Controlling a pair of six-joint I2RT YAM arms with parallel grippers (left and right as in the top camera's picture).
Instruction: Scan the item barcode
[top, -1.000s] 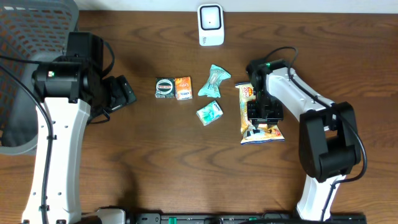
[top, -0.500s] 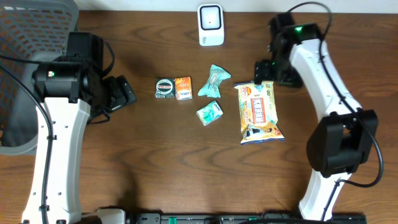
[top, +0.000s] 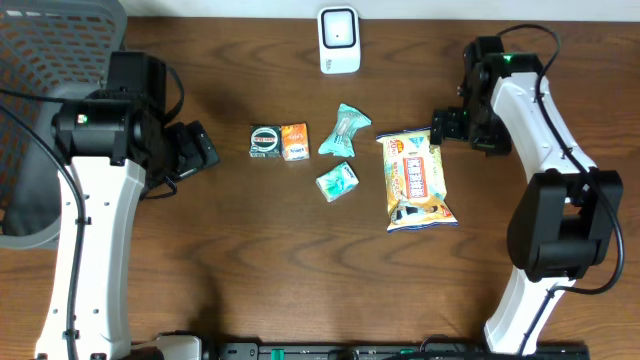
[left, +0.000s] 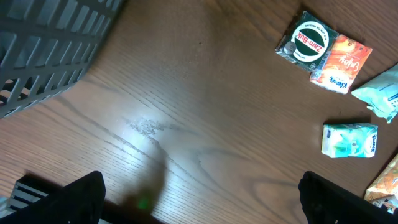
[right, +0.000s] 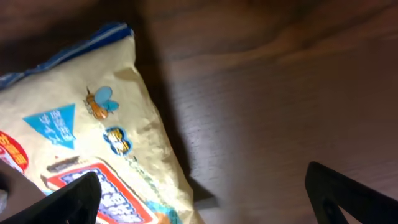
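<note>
A yellow snack bag with red and blue print lies flat on the table right of centre. It fills the left side of the right wrist view, bag. My right gripper hovers open just off the bag's upper right corner; in its own view, the right gripper has nothing between its fingers. The white barcode scanner stands at the table's far edge. At the left, my left gripper is open over bare wood, and its own view shows the left gripper empty.
A green Zam-Buk box and an orange box sit side by side left of centre. Two teal packets lie between them and the bag. A grey mesh basket fills the far left corner.
My right gripper has let go of the snack bag, opened wide and moved away to the upper right. The bag stays flat on the table. The left arm has not moved.
</note>
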